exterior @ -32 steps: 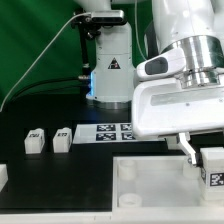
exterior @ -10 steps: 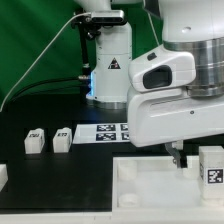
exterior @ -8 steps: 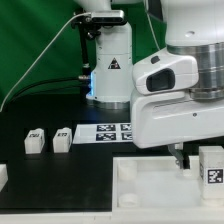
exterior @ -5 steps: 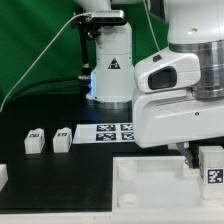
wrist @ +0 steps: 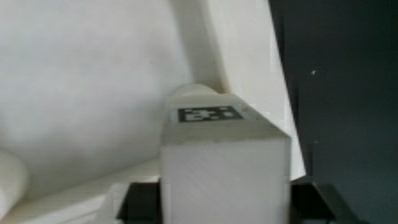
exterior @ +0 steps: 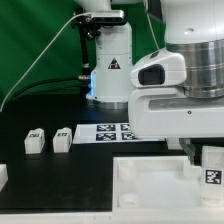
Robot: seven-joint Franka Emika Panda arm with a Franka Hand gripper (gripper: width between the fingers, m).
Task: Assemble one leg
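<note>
The gripper (wrist: 224, 205) clamps the leg (exterior: 212, 170) between its fingers: the screwing-in step. Next, I'd say, it needs turning further in its socket in the white top (exterior: 150, 172) beside the gripper.

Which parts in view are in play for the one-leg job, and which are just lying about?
In play: leg in the gripper; white socketed tray part.
Idle: two spare legs; white block at the exterior view's left edge; marker board.
</note>
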